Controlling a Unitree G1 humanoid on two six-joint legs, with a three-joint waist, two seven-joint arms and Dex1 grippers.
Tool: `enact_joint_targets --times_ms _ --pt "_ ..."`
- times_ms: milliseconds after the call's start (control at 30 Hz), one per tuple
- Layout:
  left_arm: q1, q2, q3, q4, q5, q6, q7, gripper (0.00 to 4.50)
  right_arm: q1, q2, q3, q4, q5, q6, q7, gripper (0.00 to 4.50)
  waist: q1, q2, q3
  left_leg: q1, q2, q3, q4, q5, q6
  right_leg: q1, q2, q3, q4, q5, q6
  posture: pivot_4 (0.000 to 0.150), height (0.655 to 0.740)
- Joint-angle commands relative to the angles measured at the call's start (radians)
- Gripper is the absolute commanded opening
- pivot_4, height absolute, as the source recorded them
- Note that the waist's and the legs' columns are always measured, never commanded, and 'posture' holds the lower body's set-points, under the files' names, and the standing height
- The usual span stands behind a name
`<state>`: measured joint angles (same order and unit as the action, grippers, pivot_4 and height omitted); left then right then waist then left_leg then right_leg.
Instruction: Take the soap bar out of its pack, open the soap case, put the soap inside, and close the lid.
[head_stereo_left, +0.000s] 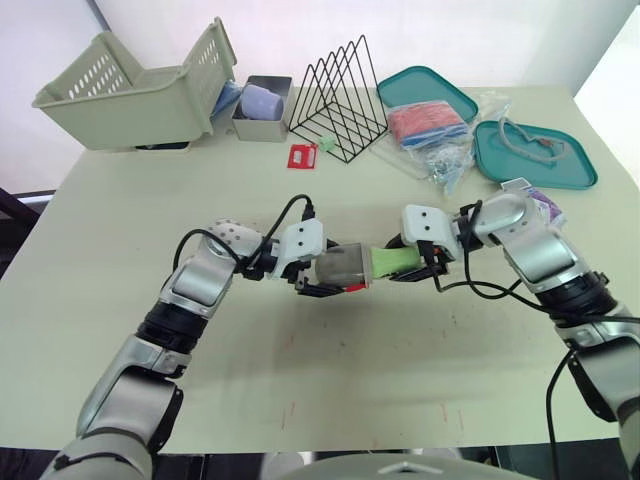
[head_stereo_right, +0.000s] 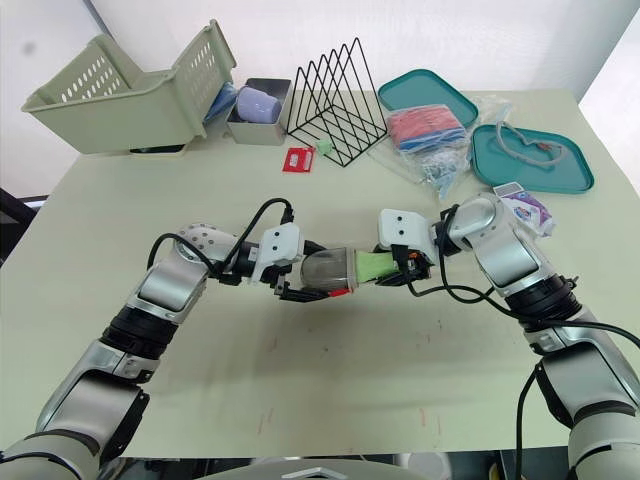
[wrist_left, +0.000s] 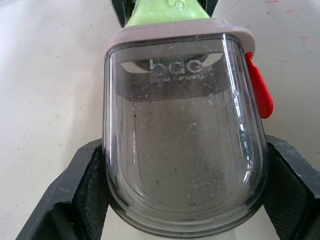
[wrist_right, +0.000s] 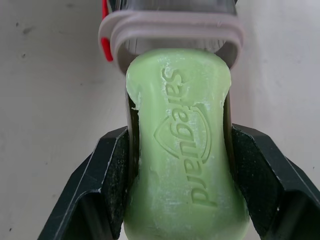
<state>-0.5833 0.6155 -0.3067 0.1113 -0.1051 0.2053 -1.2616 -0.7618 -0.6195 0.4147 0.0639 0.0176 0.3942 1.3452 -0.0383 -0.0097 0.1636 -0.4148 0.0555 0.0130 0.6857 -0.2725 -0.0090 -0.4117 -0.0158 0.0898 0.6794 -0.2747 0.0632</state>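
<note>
A clear grey soap case (head_stereo_left: 338, 266) with a red latch (wrist_left: 260, 90) lies on its side just above the table's middle, and my left gripper (head_stereo_left: 322, 276) is shut on its rounded closed end. Its black fingers (wrist_left: 82, 195) press both sides of the case (wrist_left: 185, 145). My right gripper (head_stereo_left: 412, 264) is shut on a green soap bar (head_stereo_left: 390, 262), stamped "safeguard" (wrist_right: 187, 150). The bar's far end sits in the case's open grey rim (wrist_right: 170, 27). A white and purple pack (head_stereo_right: 522, 206) lies on the table beyond my right wrist.
At the back stand a beige basket (head_stereo_left: 130, 90), a grey bin holding a purple cup (head_stereo_left: 262, 105), a black wire rack (head_stereo_left: 340, 100), two teal lids (head_stereo_left: 535, 155) and a plastic bag (head_stereo_left: 432, 135). A small red item (head_stereo_left: 302, 157) lies before the rack.
</note>
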Motion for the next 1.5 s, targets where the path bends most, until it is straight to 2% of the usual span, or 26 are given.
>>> enact_joint_targets --times_ms 33,800,867,900,967,1500 --pt "-0.013 -0.004 0.007 -0.023 -0.002 -0.008 0.004 3.48 -0.015 0.002 -0.013 -0.028 0.014 0.004 0.001 2.44 0.001 0.000 0.000 0.000 0.000 0.000 0.000 0.000 0.000 0.000 0.000 0.000 0.000 0.000 0.000 0.150 0.7400" --pt "-0.035 -0.050 -0.012 -0.001 0.009 -0.010 0.031 3.48 -0.074 0.042 0.028 -0.132 0.001 0.154 -0.006 2.44 0.001 0.000 0.000 0.000 0.000 0.000 0.000 0.000 0.000 0.000 0.000 0.000 0.000 0.000 0.000 0.150 0.7400" --pt "-0.036 -0.050 -0.014 0.002 0.010 -0.012 0.030 3.48 -0.071 0.038 0.026 -0.133 0.003 0.148 -0.002 3.46 0.001 0.000 0.000 0.000 0.000 0.000 0.000 0.000 0.000 0.000 0.000 0.000 0.000 0.000 0.000 0.150 0.7400" --pt "-0.037 -0.050 -0.014 0.004 0.010 -0.012 0.030 3.48 -0.069 0.035 0.025 -0.132 0.003 0.143 -0.002 3.64 0.001 0.000 0.000 0.000 0.000 0.000 0.000 0.000 0.000 0.000 0.000 0.000 0.000 0.000 0.000 0.150 0.7400" --pt "-0.037 -0.050 -0.015 0.007 0.012 -0.014 0.028 3.48 -0.064 0.031 0.023 -0.133 0.007 0.131 0.001 4.32 0.001 0.000 0.000 0.000 0.000 0.000 0.000 0.000 0.000 0.000 0.000 0.000 0.000 0.000 0.000 0.150 0.7400" --pt "-0.033 -0.057 -0.013 -0.003 0.017 -0.012 0.027 3.48 -0.064 0.020 0.007 -0.110 0.022 0.073 -0.005 4.32 0.001 0.000 0.000 0.000 0.000 0.000 0.000 0.000 0.000 0.000 0.000 0.000 0.000 0.000 0.000 0.150 0.7400"
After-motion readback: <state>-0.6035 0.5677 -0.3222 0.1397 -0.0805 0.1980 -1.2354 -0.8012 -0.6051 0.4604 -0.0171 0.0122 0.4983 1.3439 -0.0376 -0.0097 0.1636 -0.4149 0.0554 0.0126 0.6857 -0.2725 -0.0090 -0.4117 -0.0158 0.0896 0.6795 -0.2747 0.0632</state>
